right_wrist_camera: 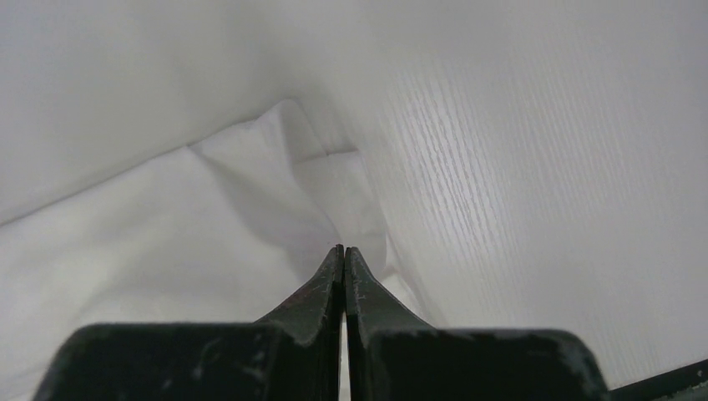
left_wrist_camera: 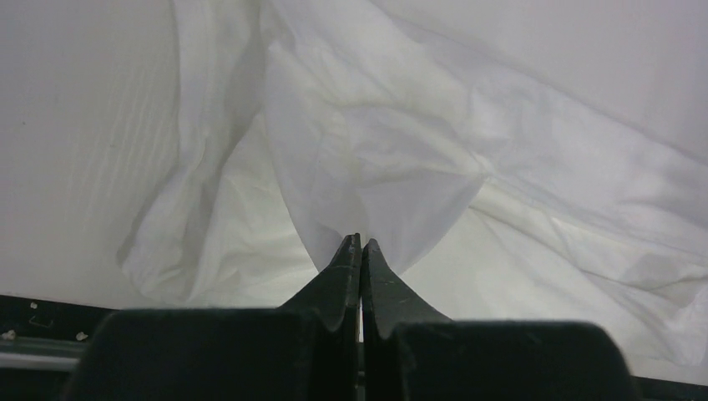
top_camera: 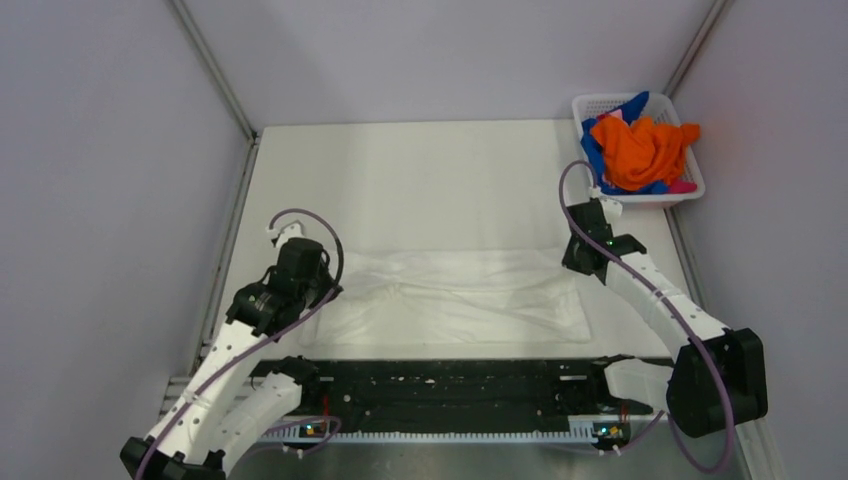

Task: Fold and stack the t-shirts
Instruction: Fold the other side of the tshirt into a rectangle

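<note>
The large white t-shirt [top_camera: 460, 295] lies in a folded band across the near half of the white table [top_camera: 430, 180]. No printed marks show on it. My left gripper [top_camera: 333, 292] is at its left end, jaws shut, pinching a raised fold of the white cloth [left_wrist_camera: 367, 167] at the tips [left_wrist_camera: 361, 241]. My right gripper [top_camera: 577, 263] is at its right end, jaws shut on a thin edge of the white cloth [right_wrist_camera: 334, 192] at the tips [right_wrist_camera: 343, 249]. Orange [top_camera: 640, 150], blue [top_camera: 592, 135] and pink [top_camera: 683, 186] shirts lie bunched in the basket.
The white lattice basket [top_camera: 600, 102] stands at the far right corner of the table. A black rail [top_camera: 450, 385] runs along the near edge between the arm bases. Grey walls close in the left, back and right sides.
</note>
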Motion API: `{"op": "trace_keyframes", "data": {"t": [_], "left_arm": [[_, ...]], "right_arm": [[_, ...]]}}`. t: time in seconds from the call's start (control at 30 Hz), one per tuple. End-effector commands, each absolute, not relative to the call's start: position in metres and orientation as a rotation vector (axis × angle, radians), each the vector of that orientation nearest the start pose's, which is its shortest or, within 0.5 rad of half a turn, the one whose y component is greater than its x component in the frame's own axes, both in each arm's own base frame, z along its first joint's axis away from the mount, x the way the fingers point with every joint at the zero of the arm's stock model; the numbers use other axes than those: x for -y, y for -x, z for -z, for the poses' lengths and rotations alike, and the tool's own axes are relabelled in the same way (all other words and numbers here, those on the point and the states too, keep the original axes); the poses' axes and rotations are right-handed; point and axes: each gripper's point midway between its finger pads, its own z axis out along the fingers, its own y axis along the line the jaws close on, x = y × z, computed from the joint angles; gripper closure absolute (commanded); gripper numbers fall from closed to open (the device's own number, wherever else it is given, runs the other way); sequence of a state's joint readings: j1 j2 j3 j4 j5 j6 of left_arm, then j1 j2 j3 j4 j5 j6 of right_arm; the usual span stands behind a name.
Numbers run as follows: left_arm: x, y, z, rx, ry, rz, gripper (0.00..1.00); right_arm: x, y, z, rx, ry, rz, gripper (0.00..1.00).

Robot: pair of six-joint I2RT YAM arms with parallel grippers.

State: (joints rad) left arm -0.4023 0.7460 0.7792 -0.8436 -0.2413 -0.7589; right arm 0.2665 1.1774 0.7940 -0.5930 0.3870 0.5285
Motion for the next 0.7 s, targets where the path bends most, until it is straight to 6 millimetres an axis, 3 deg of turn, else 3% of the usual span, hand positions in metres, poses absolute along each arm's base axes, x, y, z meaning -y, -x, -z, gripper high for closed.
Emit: {"op": "trace_keyframes", "data": {"t": [0.0, 0.2, 0.4, 0.5, 0.53, 0.6, 0.67], "left_arm": [[0.077, -0.183, -0.14, -2.395, 0.603, 0.321, 1.0], [0.072, -0.156, -0.103, -2.52, 0.732, 0.265, 1.0], [0.068, -0.143, -0.08, -2.614, 0.848, 0.154, 0.99], [0.07, -0.14, -0.079, -2.64, 0.832, 0.144, 0.57], [0.072, -0.139, -0.08, -2.646, 0.82, 0.156, 0.45], [0.073, -0.138, -0.085, -2.639, 0.804, 0.175, 0.19], [0.071, -0.139, -0.09, -2.619, 0.794, 0.173, 0.09]], "right_arm": [[-0.035, -0.263, -0.085, -2.458, -0.477, 0.105, 1.0], [-0.031, -0.24, -0.059, -2.517, -0.522, 0.135, 1.0], [-0.027, -0.239, -0.055, -2.505, -0.566, 0.162, 1.0], [-0.023, -0.239, -0.055, -2.499, -0.582, 0.191, 0.89], [-0.022, -0.24, -0.056, -2.497, -0.587, 0.199, 0.79], [-0.019, -0.24, -0.059, -2.487, -0.61, 0.22, 0.43], [-0.016, -0.242, -0.066, -2.46, -0.632, 0.238, 0.25]]}}
